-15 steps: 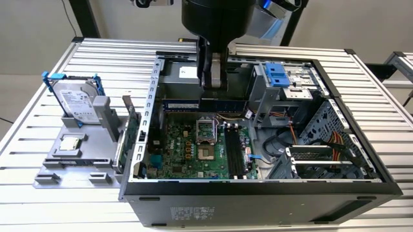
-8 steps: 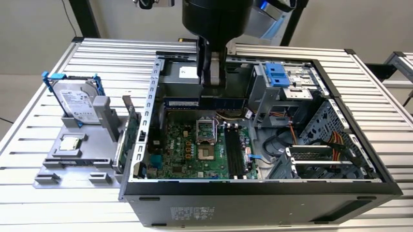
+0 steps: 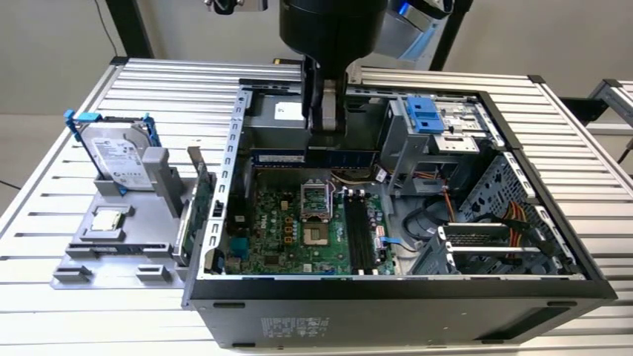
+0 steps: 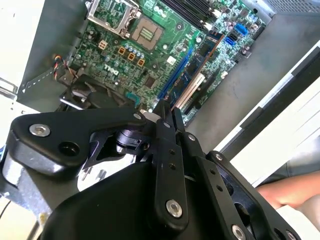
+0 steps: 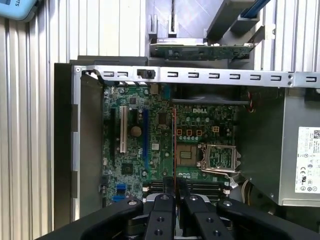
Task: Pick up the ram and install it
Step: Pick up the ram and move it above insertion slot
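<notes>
The black two-fingered gripper [image 3: 325,130] hangs inside the open dark-grey computer case [image 3: 396,293], its jaws clamped on the long, thin blue ram stick [image 3: 311,157]. The stick sits level and on edge above the middle of the green motherboard [image 3: 282,222], away from the grey power supply box [image 3: 277,119]. It lies crosswise to the board's long black memory slots [image 3: 358,231] and apart from them.

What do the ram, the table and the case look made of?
The ram looks like a blue matte circuit-board laminate carrying dark chips. The table seems extruded aluminium: silvery, with parallel slots. The case appears to be sheet metal, painted black outside, bare grey along its rim.
</notes>
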You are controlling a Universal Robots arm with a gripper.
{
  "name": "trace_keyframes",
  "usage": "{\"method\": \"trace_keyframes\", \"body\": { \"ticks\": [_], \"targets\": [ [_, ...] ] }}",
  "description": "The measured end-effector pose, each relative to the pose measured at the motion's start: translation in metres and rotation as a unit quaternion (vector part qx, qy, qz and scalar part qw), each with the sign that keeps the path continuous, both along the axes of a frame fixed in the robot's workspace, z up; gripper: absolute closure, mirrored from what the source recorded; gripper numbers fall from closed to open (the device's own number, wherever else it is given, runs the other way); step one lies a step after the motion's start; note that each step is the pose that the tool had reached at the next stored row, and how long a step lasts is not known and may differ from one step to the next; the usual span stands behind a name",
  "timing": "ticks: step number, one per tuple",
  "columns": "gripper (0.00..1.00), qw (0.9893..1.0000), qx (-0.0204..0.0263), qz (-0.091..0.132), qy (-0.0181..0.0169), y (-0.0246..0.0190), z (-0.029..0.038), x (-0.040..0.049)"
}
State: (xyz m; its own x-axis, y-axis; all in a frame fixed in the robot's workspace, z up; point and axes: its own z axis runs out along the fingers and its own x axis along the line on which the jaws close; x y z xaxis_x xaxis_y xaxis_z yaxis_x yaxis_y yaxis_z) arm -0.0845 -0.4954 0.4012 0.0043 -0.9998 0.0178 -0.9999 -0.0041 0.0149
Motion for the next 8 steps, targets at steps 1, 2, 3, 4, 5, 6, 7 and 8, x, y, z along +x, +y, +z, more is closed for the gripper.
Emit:
{"method": "trace_keyframes", "body": {
  "ticks": [1,2,3,4,5,6,7,8],
  "targets": [
    [1.00,1.0000,0.0000,0.000,0.0000,0.0004,-0.0002,0.0000],
    [1.00,1.0000,0.0000,0.000,0.0000,0.0009,-0.0005,0.0003],
    [1.00,1.0000,0.0000,0.000,0.0000,0.0016,-0.0008,0.0006],
    [1.00,1.0000,-0.0001,0.000,0.0000,0.0024,-0.0009,0.0010],
    [1.00,1.0000,0.0000,0.000,0.0000,0.0032,-0.0012,0.0014],
    [1.00,1.0000,0.0000,-0.001,0.0000,0.0042,-0.0014,0.0019],
    [1.00,1.0000,0.0001,-0.001,0.0000,0.0054,-0.0017,0.0024],
    [1.00,1.0000,0.0000,-0.001,0.0000,0.0067,-0.0018,0.0027]
  ]
}}
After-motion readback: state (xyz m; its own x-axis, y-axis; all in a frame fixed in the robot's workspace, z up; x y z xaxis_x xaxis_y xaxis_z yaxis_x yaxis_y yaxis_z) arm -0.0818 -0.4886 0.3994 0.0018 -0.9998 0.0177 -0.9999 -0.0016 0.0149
